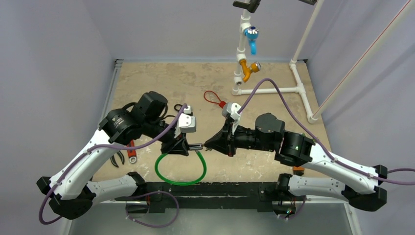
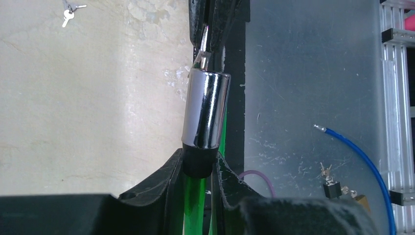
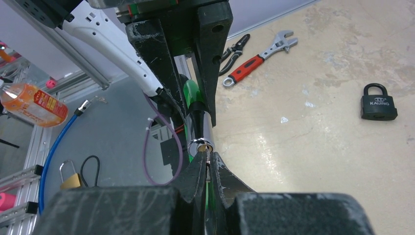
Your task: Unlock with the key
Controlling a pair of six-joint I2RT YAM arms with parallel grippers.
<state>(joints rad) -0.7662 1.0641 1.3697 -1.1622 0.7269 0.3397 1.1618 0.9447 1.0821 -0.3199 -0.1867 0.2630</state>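
Observation:
My left gripper (image 2: pixel 200 166) is shut on the black collar of a cable lock, a chrome cylinder (image 2: pixel 206 107) with a green cable loop (image 1: pixel 180 171) hanging below it. The cylinder sticks out towards the right arm. My right gripper (image 3: pixel 207 159) is shut on the key (image 2: pixel 204 49), a thin silver blade pinched between its fingertips. The key's tip is at the brass keyhole on the end of the cylinder (image 3: pixel 201 134). How far it is in I cannot tell. Both grippers meet high above the table.
A black padlock (image 3: pixel 378 103) lies on the table, with a red-handled wrench (image 3: pixel 254 58) and pliers (image 3: pixel 235 46) further left. A white pipe frame with taps (image 1: pixel 247 49) stands at the back. A red loop (image 1: pixel 213 97) lies near it. Small spare keys (image 2: pixel 68 14) lie on the table.

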